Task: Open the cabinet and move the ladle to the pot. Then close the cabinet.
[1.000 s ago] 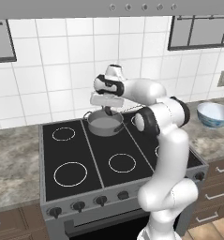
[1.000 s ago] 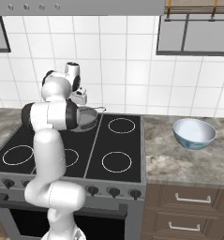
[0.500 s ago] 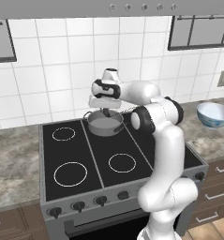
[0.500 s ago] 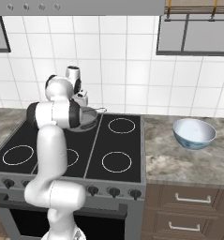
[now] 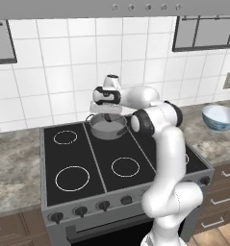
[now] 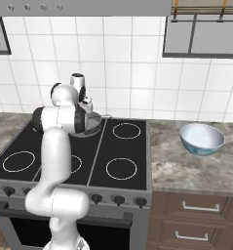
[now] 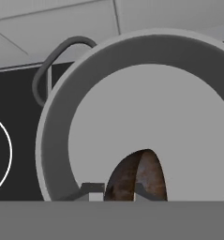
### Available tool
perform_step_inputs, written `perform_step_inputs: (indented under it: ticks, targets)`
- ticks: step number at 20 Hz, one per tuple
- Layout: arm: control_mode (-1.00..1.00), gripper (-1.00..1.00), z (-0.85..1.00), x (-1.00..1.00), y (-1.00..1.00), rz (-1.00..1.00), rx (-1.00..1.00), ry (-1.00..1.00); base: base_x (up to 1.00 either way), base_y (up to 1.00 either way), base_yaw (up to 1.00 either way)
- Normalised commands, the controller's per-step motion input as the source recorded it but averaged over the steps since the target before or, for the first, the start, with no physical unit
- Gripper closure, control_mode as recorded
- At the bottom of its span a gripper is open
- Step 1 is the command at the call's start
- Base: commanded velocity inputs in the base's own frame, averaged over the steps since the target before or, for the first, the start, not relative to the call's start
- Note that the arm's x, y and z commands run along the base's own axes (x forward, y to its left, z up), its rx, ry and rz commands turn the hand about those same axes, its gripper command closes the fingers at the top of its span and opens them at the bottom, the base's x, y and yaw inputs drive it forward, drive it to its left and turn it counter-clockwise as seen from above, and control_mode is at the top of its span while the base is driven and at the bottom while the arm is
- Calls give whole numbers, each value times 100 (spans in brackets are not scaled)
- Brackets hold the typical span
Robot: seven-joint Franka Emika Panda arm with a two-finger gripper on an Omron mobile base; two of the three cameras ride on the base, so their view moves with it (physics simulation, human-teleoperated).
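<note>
The claw [image 5: 106, 113] hangs over the pot [image 5: 108, 126], clamped on the ladle [image 7: 137, 176]. I'd lower it a touch, keep centred, then let go gently.

Even, bright rendered light, soft faint shadows, no glare, slightly blurry close-up hand view

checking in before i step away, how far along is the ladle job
Mostly done: the gripper hangs over the pot on the stove's back burner, and in the hand view the ladle sits between the shut fingertips above the pot's floor. In hand: lowering it toward the pot. Left: letting it go and closing the cabinet, whose door I cannot judge here.
</note>
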Motion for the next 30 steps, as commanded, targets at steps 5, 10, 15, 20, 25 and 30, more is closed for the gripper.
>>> perform_step_inputs:
  ticks: [5, 10, 15, 20, 25, 30]
  targets:
    - [-100, 100, -28, 26, 7, 0, 0, -3, 0, 0, 0]
    - [-100, 100, -27, 32, 8, 0, 0, -4, 0, 0, 0]
    - [-100, 100, -26, 34, 10, 0, 0, -4, 0, 0, 0]
    - [-100, -100, -23, 13, 14, 0, 0, -1, 0, 0, 0]
    - [-100, -100, -4, 0, 7, 0, 0, -2, 0, 0, 0]
    - [-100, -100, 3, -3, 2, 0, 0, -1, 0, 0, 0]
